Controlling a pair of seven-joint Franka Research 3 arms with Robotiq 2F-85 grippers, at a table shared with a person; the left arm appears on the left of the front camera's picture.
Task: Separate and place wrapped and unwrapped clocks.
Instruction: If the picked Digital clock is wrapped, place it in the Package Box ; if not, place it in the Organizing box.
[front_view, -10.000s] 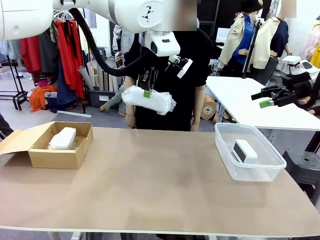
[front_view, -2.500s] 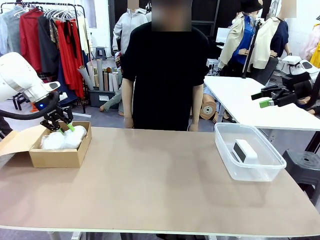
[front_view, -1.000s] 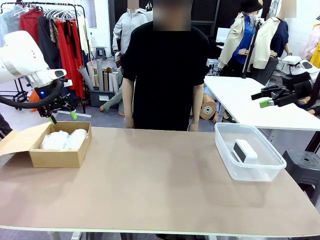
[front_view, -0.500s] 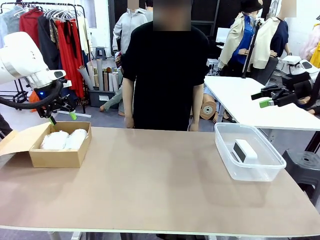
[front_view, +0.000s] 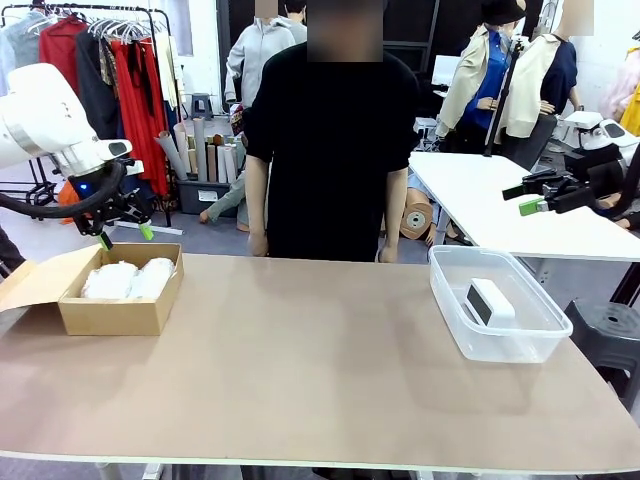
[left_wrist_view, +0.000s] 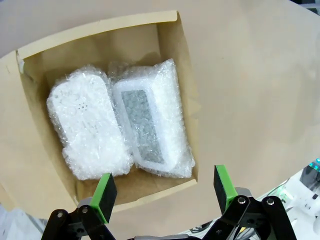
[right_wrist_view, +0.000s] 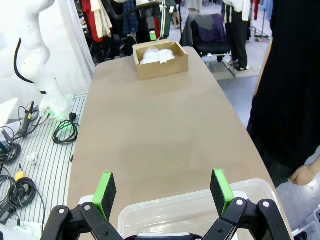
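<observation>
With both wrapped clocks boxed and the bare clock binned, sorting looks done; both hands, left hand included, gape empty, needing only retreat.

A wide tan counter stands in front. Behind it, at the left, a clothes rack carries red and grey garments, with cardboard rolls leaning beside it on the grey floor. At the right is a white table and a dark stool.
</observation>
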